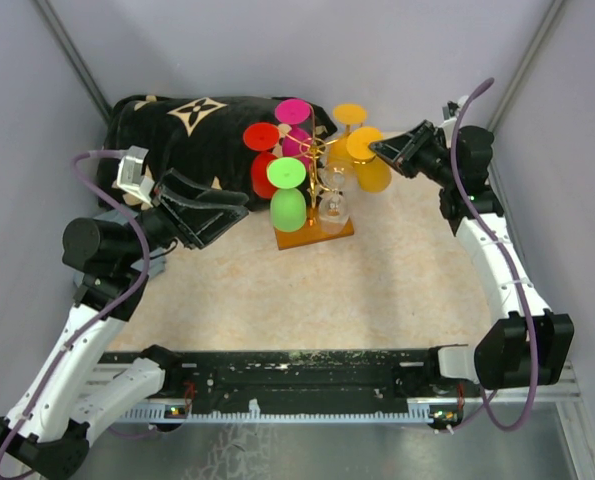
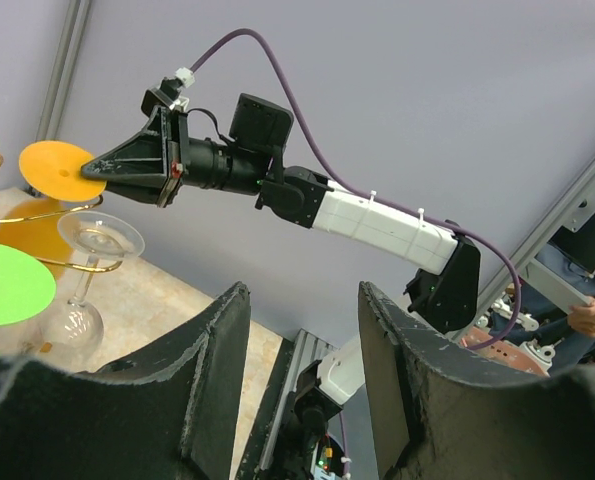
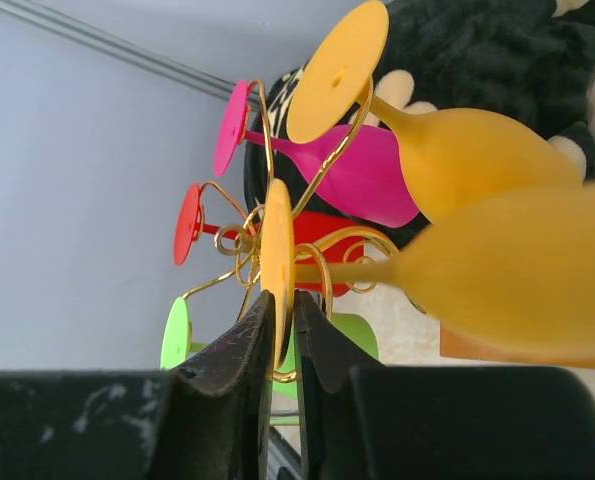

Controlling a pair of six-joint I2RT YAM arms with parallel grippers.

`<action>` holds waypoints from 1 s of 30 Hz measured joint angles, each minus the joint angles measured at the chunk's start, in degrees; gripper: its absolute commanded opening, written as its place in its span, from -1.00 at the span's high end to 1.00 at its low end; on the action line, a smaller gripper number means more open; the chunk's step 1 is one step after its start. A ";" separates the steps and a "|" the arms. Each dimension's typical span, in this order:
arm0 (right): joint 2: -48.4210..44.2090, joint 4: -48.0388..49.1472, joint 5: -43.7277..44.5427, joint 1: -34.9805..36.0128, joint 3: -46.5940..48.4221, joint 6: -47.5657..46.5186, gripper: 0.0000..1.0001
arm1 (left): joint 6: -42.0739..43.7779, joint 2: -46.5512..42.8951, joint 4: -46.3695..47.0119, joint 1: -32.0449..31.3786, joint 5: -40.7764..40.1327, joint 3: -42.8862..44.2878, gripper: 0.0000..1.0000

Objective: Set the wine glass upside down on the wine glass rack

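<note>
The wine glass rack (image 1: 329, 231) is a gold wire tree on an orange-brown wooden base at mid-table. Red, pink, green, yellow and clear glasses hang on it upside down. My right gripper (image 1: 381, 151) is shut on the round foot of a yellow-orange wine glass (image 1: 366, 144), bowl down, at the rack's right side. In the right wrist view the gripper (image 3: 282, 300) pinches the foot (image 3: 277, 235), and the stem runs through a gold curl (image 3: 349, 262) to the bowl (image 3: 517, 275). My left gripper (image 1: 239, 205) is open and empty, left of the rack; it also shows in the left wrist view (image 2: 299, 305).
A black patterned cloth (image 1: 177, 125) lies at the back left behind the rack. A clear glass (image 2: 97, 240) and a green glass foot (image 2: 7, 285) hang near the left gripper. Grey walls close in the sides and the back.
</note>
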 measured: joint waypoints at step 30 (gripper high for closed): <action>-6.69 -9.01 12.48 -0.13 -0.59 -10.38 -0.18 | 1.25 0.11 -0.79 0.00 -0.04 -0.66 -0.08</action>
